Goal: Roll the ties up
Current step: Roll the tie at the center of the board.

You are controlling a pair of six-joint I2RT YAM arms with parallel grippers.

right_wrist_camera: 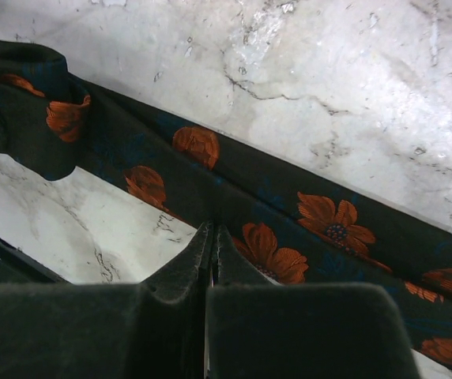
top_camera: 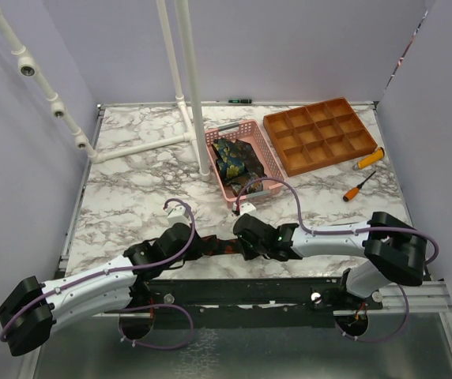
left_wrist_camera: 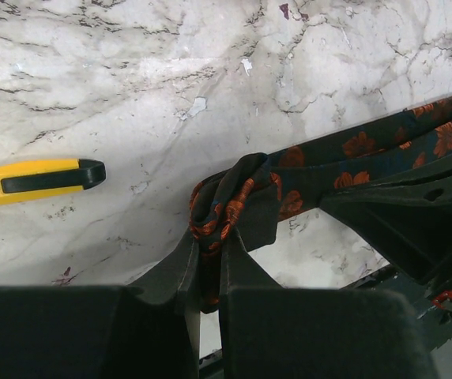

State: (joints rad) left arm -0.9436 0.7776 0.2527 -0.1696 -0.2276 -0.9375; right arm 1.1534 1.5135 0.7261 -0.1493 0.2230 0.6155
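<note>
A dark tie with orange flowers (top_camera: 226, 249) lies stretched along the near table edge between my two grippers. My left gripper (left_wrist_camera: 210, 246) is shut on its bunched, folded end (left_wrist_camera: 230, 201), and the strip (left_wrist_camera: 352, 154) runs off to the right from there. My right gripper (right_wrist_camera: 212, 230) is shut with its tips pinched on the near edge of the flat tie (right_wrist_camera: 234, 178). In the top view the left gripper (top_camera: 204, 246) and right gripper (top_camera: 246, 242) sit close together. More ties (top_camera: 234, 158), in a yellow and blue paisley pattern, lie in the pink basket (top_camera: 267, 156).
An orange compartment tray (top_camera: 321, 134) stands at the back right, with an orange-handled screwdriver and a yellow tool beside it. A white pipe rack (top_camera: 190, 95) rises at the back centre. A yellow tool with a black tip (left_wrist_camera: 32, 178) lies left of my left gripper.
</note>
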